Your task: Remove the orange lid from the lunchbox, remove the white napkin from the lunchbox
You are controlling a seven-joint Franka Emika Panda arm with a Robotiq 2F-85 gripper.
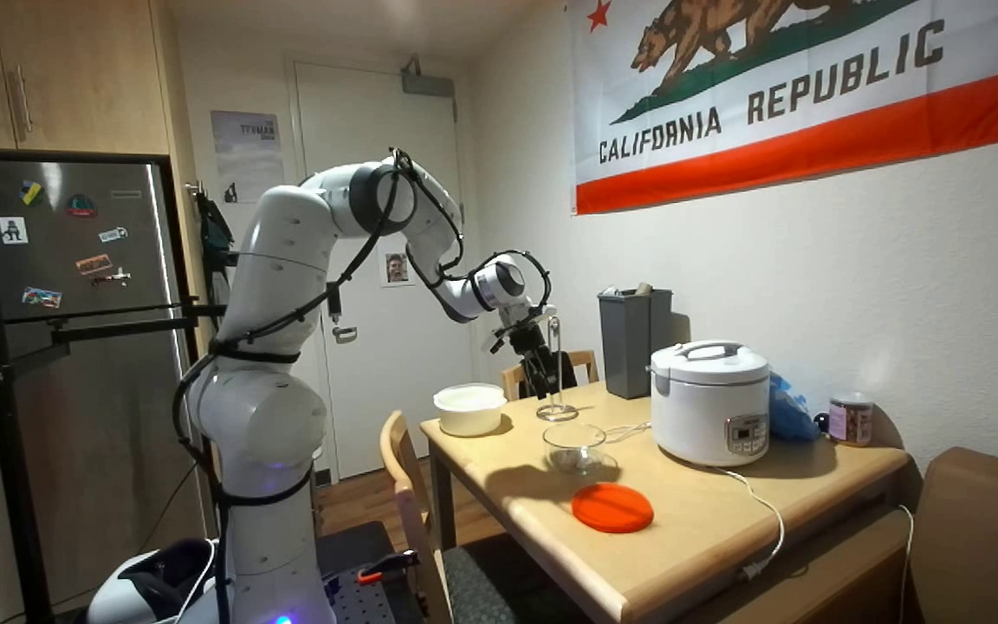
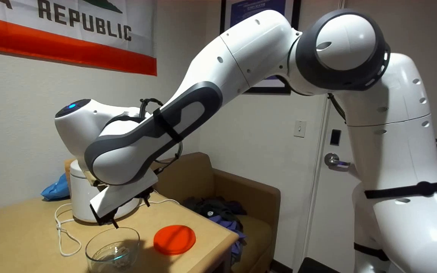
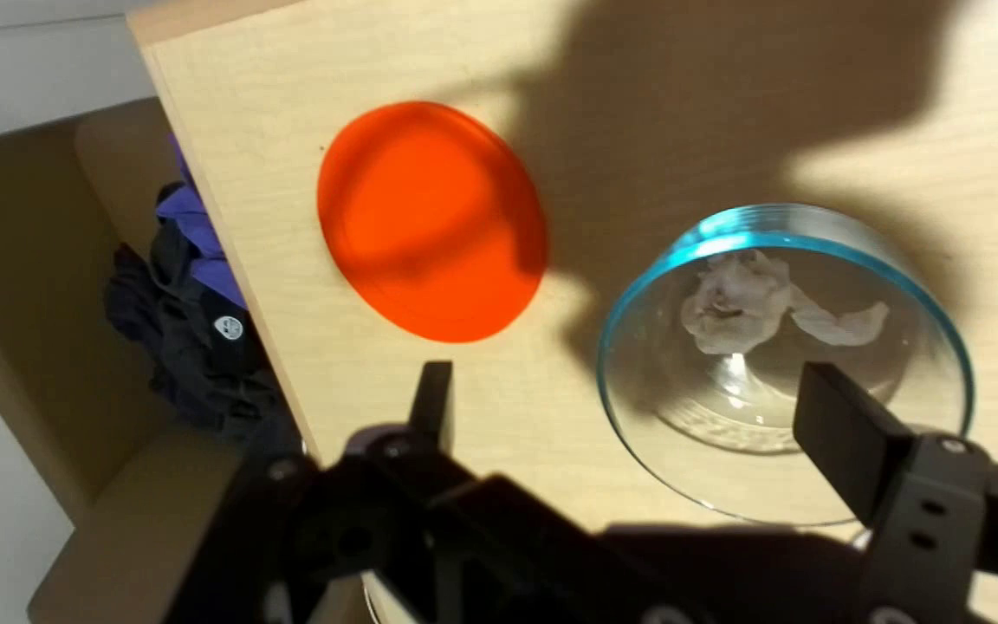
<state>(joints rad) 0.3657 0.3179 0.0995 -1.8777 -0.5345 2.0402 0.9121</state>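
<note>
My fingers (image 3: 850,438) stand wide apart, holding nothing — higher than lunchbox (image 3: 750,238), one overlapping it in wrist view, other outside its rim. White napkin (image 3: 737,303) crumpled inside lunchbox, below fingers and nearer overlapping one, long axis roughly along line joining them. I'd centre over lunchbox, then descend — glass rim likely in way. Orange lid (image 3: 434,221) already off, flat on table (image 1: 698,503) beside lunchbox, not touching. Rice cooker (image 1: 694,412) near lunchbox, probably no obstacle.

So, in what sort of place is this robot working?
Probably a home kitchen or dining corner, though I cannot be sure: there is a fridge dotted with magnets, and a rice cooker on a table.
</note>
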